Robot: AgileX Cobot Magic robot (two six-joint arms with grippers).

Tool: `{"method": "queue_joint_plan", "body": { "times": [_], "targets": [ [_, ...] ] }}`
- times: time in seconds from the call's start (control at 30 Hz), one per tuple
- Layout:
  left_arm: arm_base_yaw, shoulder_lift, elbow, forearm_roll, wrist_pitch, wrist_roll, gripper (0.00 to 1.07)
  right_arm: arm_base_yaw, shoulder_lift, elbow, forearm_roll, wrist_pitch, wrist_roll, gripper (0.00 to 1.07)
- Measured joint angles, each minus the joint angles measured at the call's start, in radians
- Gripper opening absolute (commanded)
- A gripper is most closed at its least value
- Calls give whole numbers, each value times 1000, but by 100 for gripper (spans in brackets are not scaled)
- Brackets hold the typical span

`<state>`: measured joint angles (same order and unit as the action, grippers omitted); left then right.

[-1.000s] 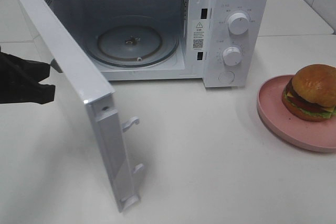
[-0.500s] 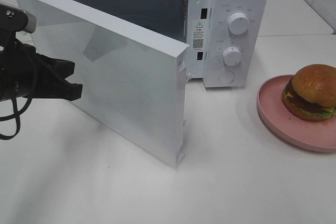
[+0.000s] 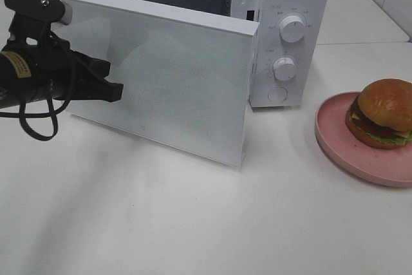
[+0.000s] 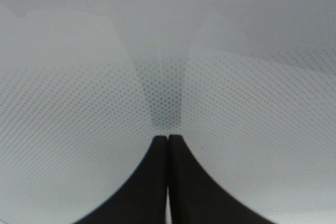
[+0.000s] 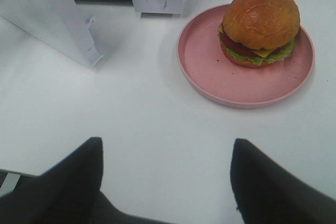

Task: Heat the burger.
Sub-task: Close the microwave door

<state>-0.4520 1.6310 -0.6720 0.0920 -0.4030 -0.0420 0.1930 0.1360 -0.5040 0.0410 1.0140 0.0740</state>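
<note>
The burger [image 3: 383,113] [image 5: 260,24], with a glossy brown bun, lettuce, cheese and tomato, sits on a pink plate [image 3: 341,146] [image 5: 199,61] at the right of the table. The white microwave [image 3: 290,4] stands at the back with its door [image 3: 174,82] [image 4: 210,77] swung most of the way toward the front. My left gripper [image 3: 116,91] [image 4: 167,140] is shut with its tips against the door's outer face, holding nothing. My right gripper [image 5: 167,145] is open and empty above the table, a little short of the plate; the high view does not show it.
Two round knobs [image 3: 293,28] [image 3: 284,67] and a button sit on the microwave's right panel. The door's free edge [image 5: 89,56] juts out over the table left of the plate. Bare white tabletop [image 3: 193,223] lies in front.
The door has swung from wide open to nearly shut, hiding the turntable. My left gripper has moved right and back with it, pressed on the door. Burger, plate and right gripper are unmoved.
</note>
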Motion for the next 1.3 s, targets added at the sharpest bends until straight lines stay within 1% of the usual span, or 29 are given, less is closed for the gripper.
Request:
{"method": "queue_joint_plan", "body": {
  "times": [0.03,0.1,0.23,0.27,0.33,0.43,0.57,0.63,0.7,0.73,0.77,0.8,0.83,1.0,1.03,1.07,1.13,1.17,1.2,1.23,1.27,1.3],
  "targets": [
    [0,0,0,0,0,0,0,0,0,0,0,0,0,67],
    [-1,27,-34,27,1,-34,0,0,0,0,0,0,0,67],
    [-9,43,-59,34,1,-46,0,0,0,0,0,0,0,67],
    [-22,57,-78,37,0,-48,0,0,0,0,0,0,0,67],
    [-28,66,-86,38,0,-48,0,0,0,0,0,0,0,67],
    [-51,103,-131,50,0,-48,0,0,0,0,0,0,0,67],
    [-55,131,-163,50,1,-48,0,0,0,0,0,0,0,67],
    [-66,156,-200,50,2,-48,0,0,0,0,0,0,0,67],
    [-70,164,-214,50,2,-48,0,0,0,0,0,0,0,67],
    [-79,178,-240,50,4,-48,0,0,0,0,0,0,0,67],
    [-79,178,-240,50,4,-48,0,0,0,0,0,0,0,67],
    [-87,189,-266,50,5,-48,0,0,0,0,0,0,0,67],
    [-87,189,-266,50,5,-48,0,0,0,0,0,0,0,67],
    [-125,226,-347,66,48,-48,0,0,0,0,0,0,0,67],
    [-125,226,-347,66,48,-48,0,0,0,0,0,0,0,67],
    [-136,240,-373,74,67,-48,0,0,0,0,0,0,0,67],
    [-143,248,-386,78,77,-48,0,0,0,0,0,0,0,67],
    [-157,266,-424,81,112,-48,0,0,0,0,0,0,0,67],
    [-157,266,-424,81,112,-48,0,0,0,0,0,0,0,67],
    [-165,284,-467,79,145,-48,0,0,0,0,0,0,0,67],
    [-170,294,-491,79,161,-48,0,0,0,0,0,0,0,67],
    [-170,294,-491,79,161,-48,0,0,0,0,0,0,0,67]
  ]
}}
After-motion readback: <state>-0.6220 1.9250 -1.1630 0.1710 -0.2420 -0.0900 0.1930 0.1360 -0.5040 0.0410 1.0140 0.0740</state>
